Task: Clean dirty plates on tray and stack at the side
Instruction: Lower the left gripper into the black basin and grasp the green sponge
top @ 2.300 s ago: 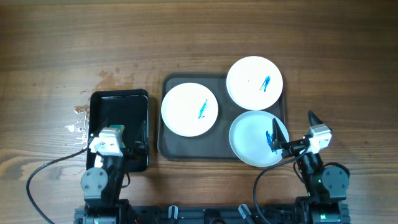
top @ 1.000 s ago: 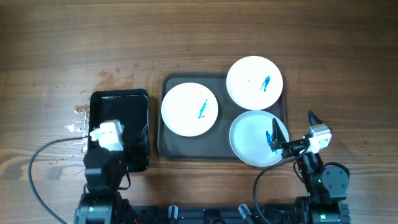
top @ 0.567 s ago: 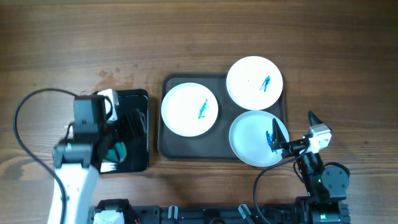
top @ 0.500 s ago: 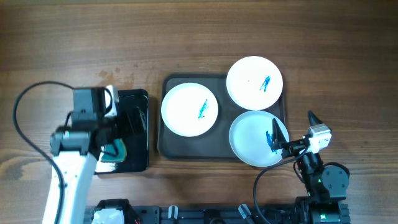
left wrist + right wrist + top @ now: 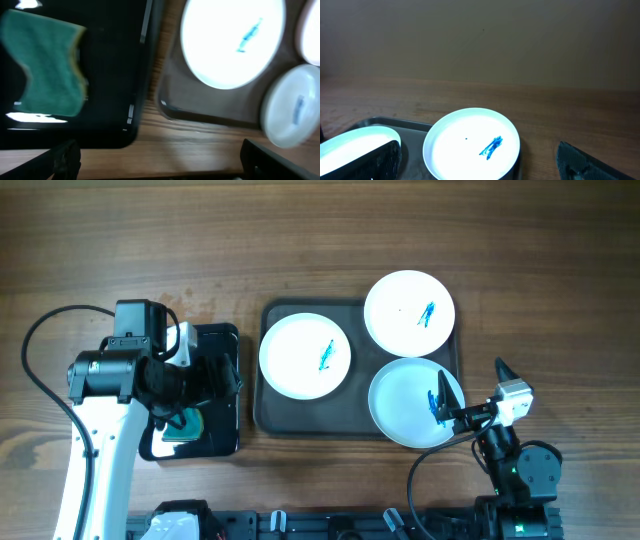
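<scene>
Left claw [image 5: 165, 161] hovers spread over a black tray [image 5: 226, 432] holding a green sponge [image 5: 47, 70]. Right claw [image 5: 473, 390], also spread, sits beside blue-marked plates [image 5: 305, 356] on the grey tray [image 5: 262, 420].

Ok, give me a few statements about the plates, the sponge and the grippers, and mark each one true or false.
1. On the grey tray, the left plate, the upper right plate and the lower right plate each bear a blue mark. True.
2. The green sponge lies among the plates. False: it lies in the black tray.
3. The left gripper is shut on the sponge. False: it is open and holds nothing.
4. The right gripper is open and empty. True.
</scene>
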